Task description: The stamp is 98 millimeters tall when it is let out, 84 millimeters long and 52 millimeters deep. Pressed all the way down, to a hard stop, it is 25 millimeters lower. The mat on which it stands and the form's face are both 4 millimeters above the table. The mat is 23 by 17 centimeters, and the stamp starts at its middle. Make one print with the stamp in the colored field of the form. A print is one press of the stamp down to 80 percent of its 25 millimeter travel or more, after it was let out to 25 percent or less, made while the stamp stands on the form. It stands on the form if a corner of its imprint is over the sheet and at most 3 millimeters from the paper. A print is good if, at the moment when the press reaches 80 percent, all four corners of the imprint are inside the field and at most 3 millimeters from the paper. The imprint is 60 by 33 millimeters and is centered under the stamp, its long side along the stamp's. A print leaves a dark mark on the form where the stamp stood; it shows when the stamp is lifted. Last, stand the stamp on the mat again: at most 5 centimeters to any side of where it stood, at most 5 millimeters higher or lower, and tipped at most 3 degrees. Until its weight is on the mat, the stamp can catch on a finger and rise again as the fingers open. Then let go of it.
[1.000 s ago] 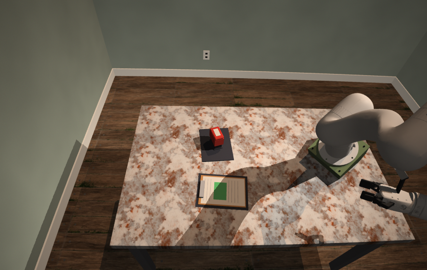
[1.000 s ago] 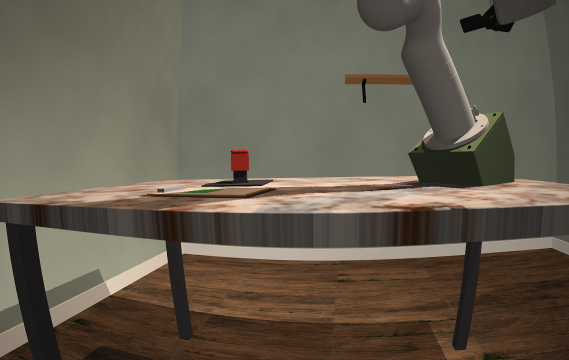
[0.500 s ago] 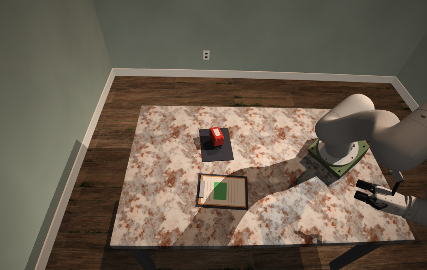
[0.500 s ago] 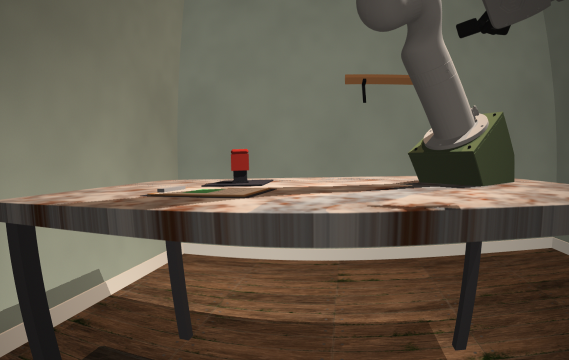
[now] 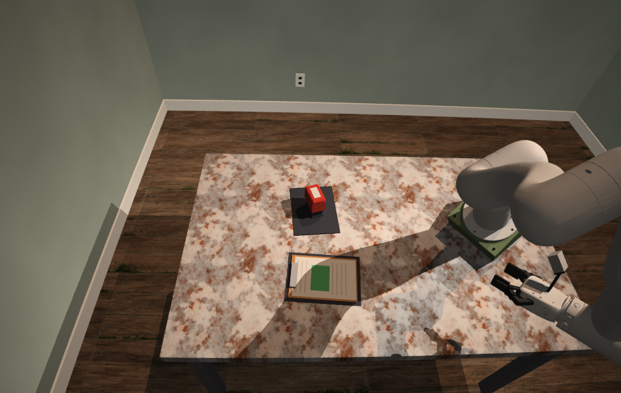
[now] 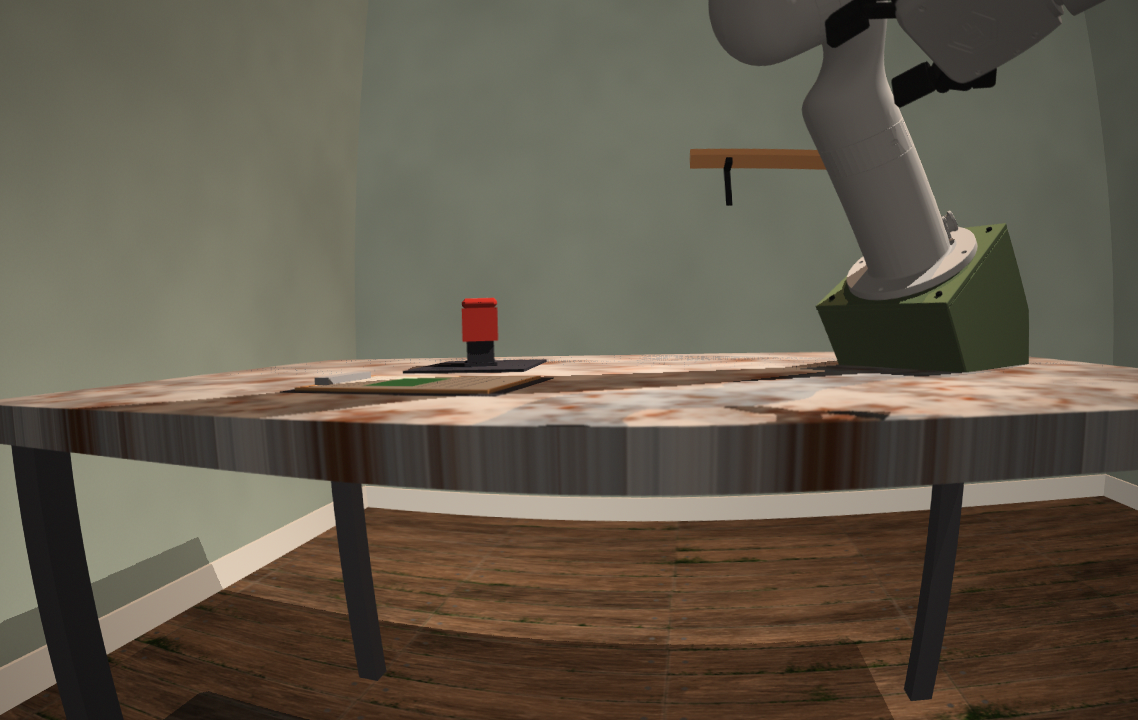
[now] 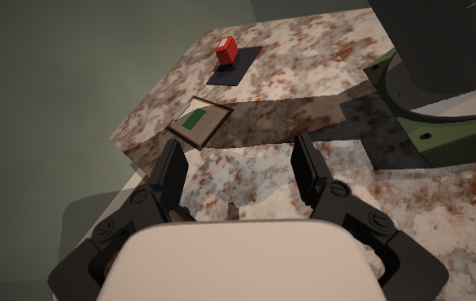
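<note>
- The mottled rust-and-cream stone surface (image 5: pixel 234 313) gives me wide open room between arm and work area; nothing stands in the path that I can see, and its near edge lies well off from the things I need.
- The olive-green arm base block (image 5: pixel 455 220) sits at one side, well apart from the rest.
- The dark grey flat mat (image 5: pixel 327 225) lies beyond the clipboard, near it but not touching.
- The brown clipboard form with ruled paper (image 5: pixel 339 278) carries the green rectangular field (image 5: pixel 320 278), unmarked as far as I can tell, so I judge the print not yet made.
- The red box-topped stamp on its black neck (image 5: pixel 315 197) stands upright around the mat's middle. I expect it stiff and light but springy downward, and top-heavy; I would grip the red block's two long flanks, squarely.
- My black fingers stand fully apart, holding nothing, the gripper (image 5: pixel 504 277) high above the surface and far from the stamp.
</note>
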